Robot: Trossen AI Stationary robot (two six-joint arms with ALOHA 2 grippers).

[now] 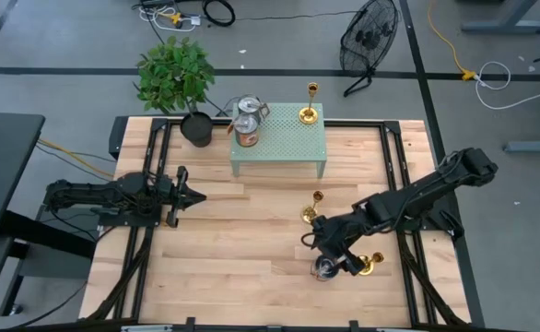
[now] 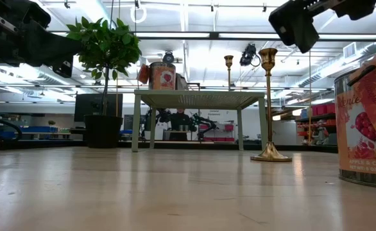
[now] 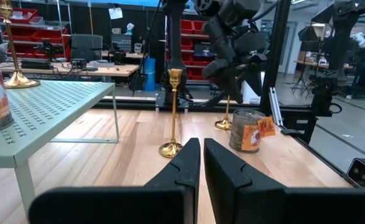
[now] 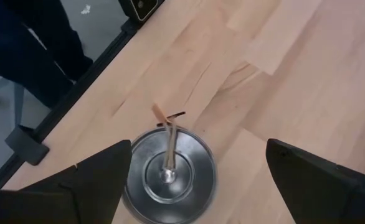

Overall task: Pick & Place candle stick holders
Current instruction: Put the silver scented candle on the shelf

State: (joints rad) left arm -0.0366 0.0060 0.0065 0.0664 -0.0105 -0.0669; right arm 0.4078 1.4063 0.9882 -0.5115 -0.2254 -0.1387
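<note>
Nearest the desk's (image 1: 252, 267) front edge, toward its right corner, the right gripper (image 4: 198, 180) hangs with its fingers spread wide and empty over a round tin (image 1: 324, 268) with a flat silver lid, not over a holder. Just beside the tin stands one candle stick holder (image 1: 372, 265), polished brass with a flared round base, a thin stem and a small cup. A second holder (image 1: 312, 210) of the same make stands near the desk's middle, so two look still to be moved. At the left edge the left gripper (image 1: 185, 193) waits, fingers pressed together on nothing. Toward the far edge, a pale green perforated metal stand (image 1: 279, 138) carries the third holder (image 1: 309, 112) at its right end, apparently already placed, beside two copper-sided tins (image 1: 246, 120). A leafy potted plant (image 1: 180, 81) sits at the far left corner.
</note>
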